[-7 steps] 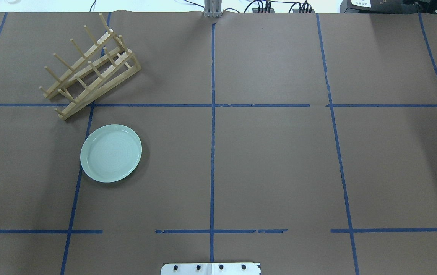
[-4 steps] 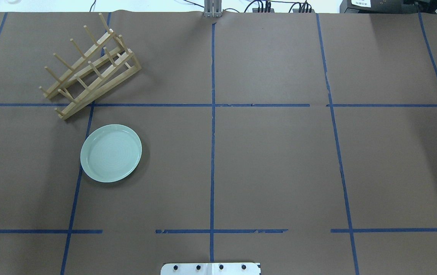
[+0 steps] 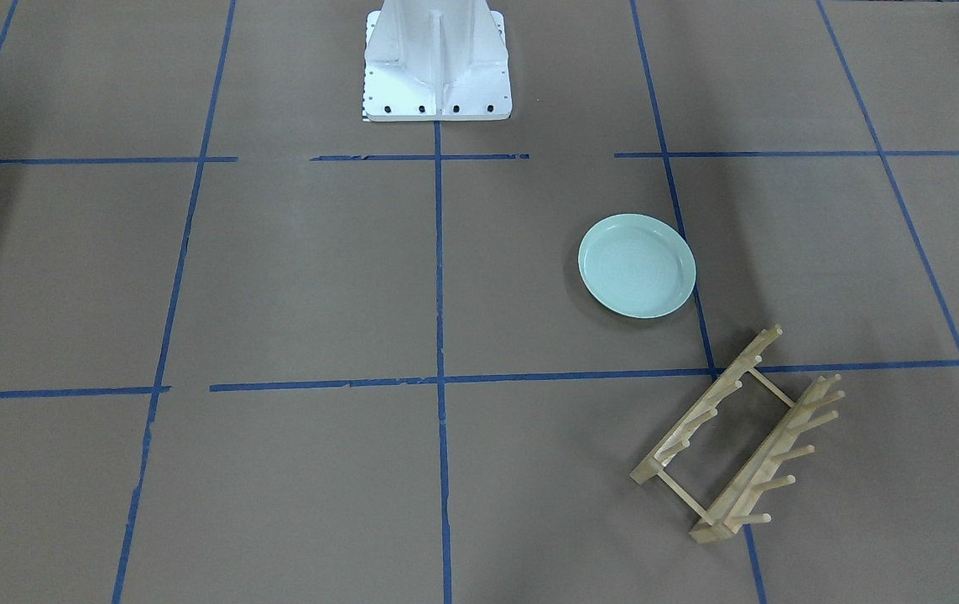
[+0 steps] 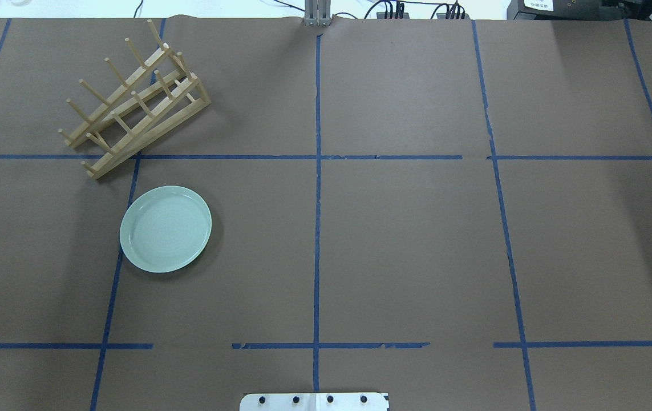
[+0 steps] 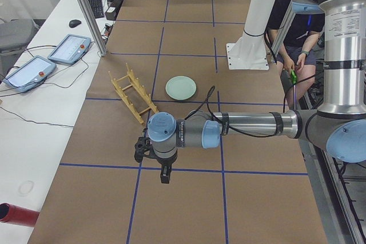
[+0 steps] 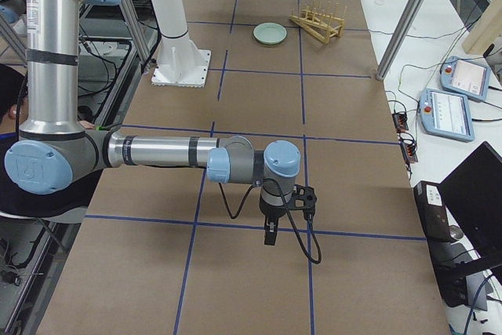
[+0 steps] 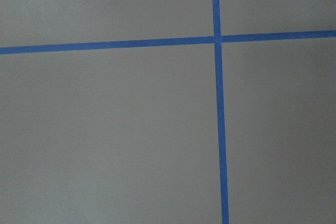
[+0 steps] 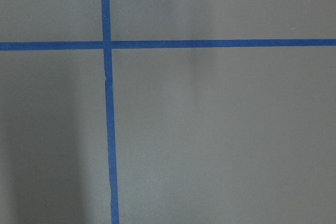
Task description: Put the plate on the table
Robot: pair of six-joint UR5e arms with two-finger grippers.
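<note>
Left gripper [image 5: 164,176] hangs well apart from plate [image 4: 165,229]; plate flat on table [image 4: 405,240].

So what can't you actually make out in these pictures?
Left hand: open or shut unclear; seen only in the left side view, small.
Right hand: likewise, only in the right side view.
Wrist views: only table and tape; no hands.
Plate underside: hidden by the plate itself.

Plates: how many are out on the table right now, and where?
1. The plate lies flat on the table, on the robot's left side, close to the wooden rack but not touching it. The rack holds none; I see nothing hiding another.
</note>
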